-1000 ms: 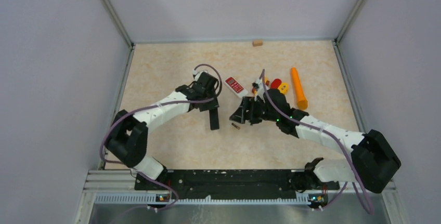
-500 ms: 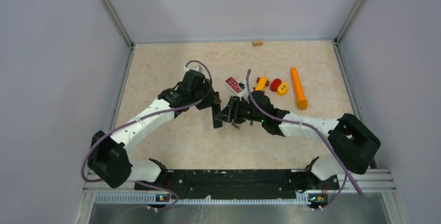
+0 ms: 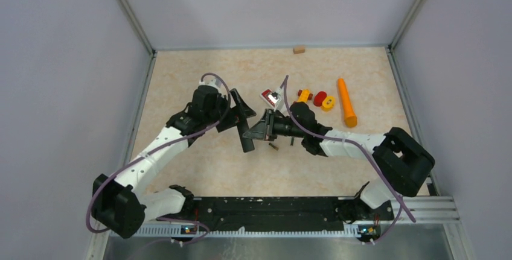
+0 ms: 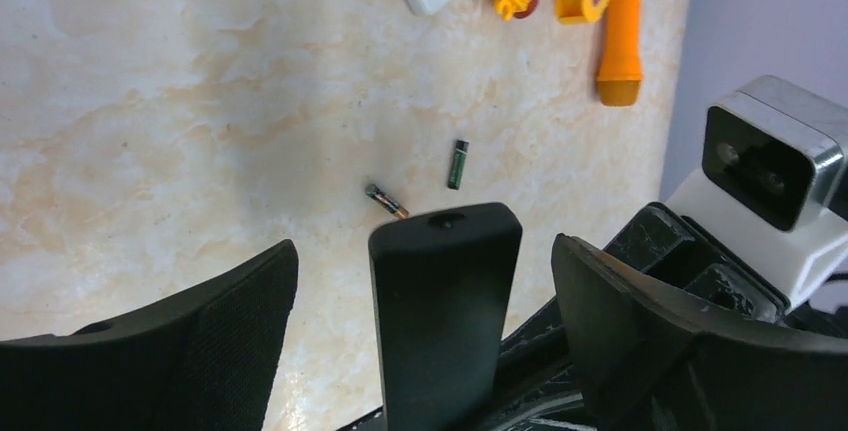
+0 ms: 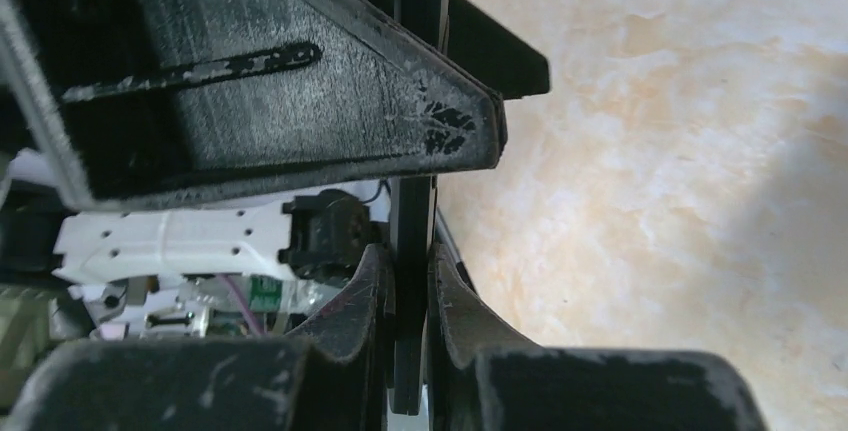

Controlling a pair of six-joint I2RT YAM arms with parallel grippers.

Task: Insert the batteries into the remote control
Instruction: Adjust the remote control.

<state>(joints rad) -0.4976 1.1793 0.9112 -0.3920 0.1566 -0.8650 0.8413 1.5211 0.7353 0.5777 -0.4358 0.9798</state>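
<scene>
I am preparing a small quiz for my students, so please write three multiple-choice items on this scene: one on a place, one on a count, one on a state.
1. Where do the batteries lie?
A. On the table, near the black remote control.
B. Inside the remote control.
C. In a drawer.

2. How many batteries are seen?
A. One.
B. Two.
C. Four.

3. How is the left gripper?
A. Shut on a battery.
B. Open, clear of the remote control on both sides.
C. Shut on the remote control.

Key: 1 A, both lie bare on the table; 2 B, two small cylinders show; 3 B, gaps show beside the remote control, which the right gripper pinches.
</scene>
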